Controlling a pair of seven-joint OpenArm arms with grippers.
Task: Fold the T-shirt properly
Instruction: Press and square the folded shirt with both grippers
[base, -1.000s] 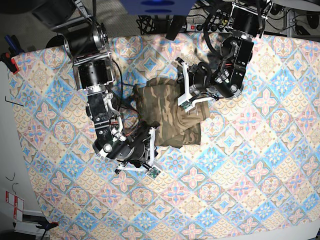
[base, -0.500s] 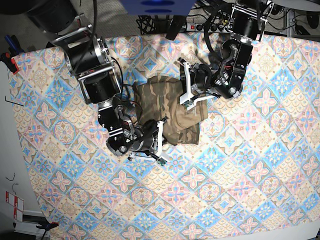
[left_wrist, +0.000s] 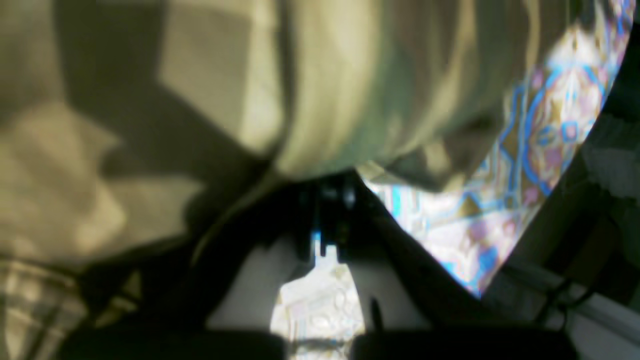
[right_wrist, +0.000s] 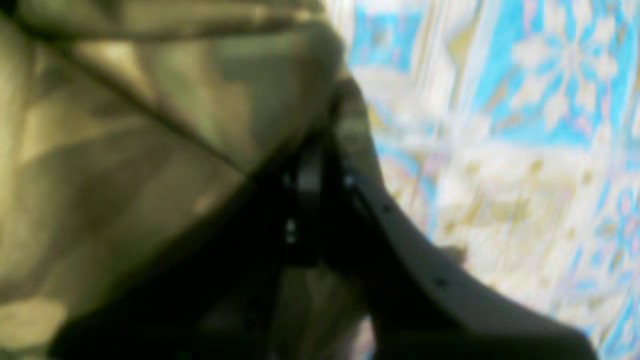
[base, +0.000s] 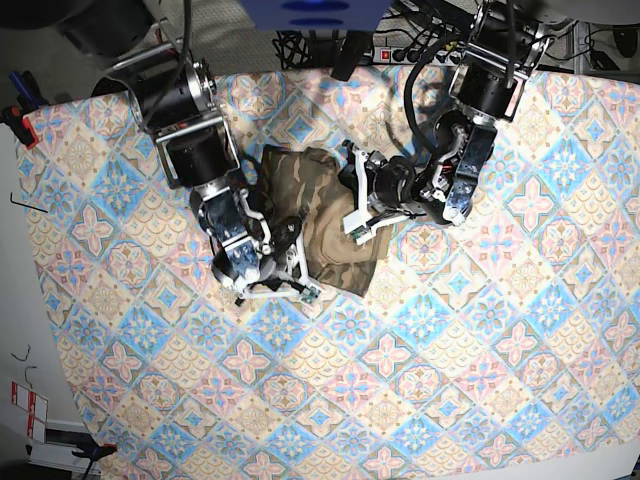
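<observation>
The camouflage T-shirt (base: 322, 205) lies bunched and partly folded in the middle of the tablecloth (base: 500, 330). My left gripper (base: 353, 216) sits at the shirt's right edge. In the left wrist view it (left_wrist: 326, 192) is shut on a hanging fold of the T-shirt (left_wrist: 330, 75). My right gripper (base: 296, 262) is at the shirt's lower left edge. The right wrist view shows it (right_wrist: 311, 172) shut on the T-shirt (right_wrist: 150, 125), with cloth draped over the fingers. Both wrist views are blurred.
The pastel tile-patterned tablecloth (left_wrist: 525, 150) (right_wrist: 500, 125) covers most of the table. A power strip and cables (base: 400, 50) lie beyond the far edge. A red clamp (base: 18, 122) sits at the table's left corner, where the table edge drops off.
The shirt has stayed roughly in place. The right gripper moved down toward the table, the left one shifted leftward, and the shirt is now narrower and more bunched.
</observation>
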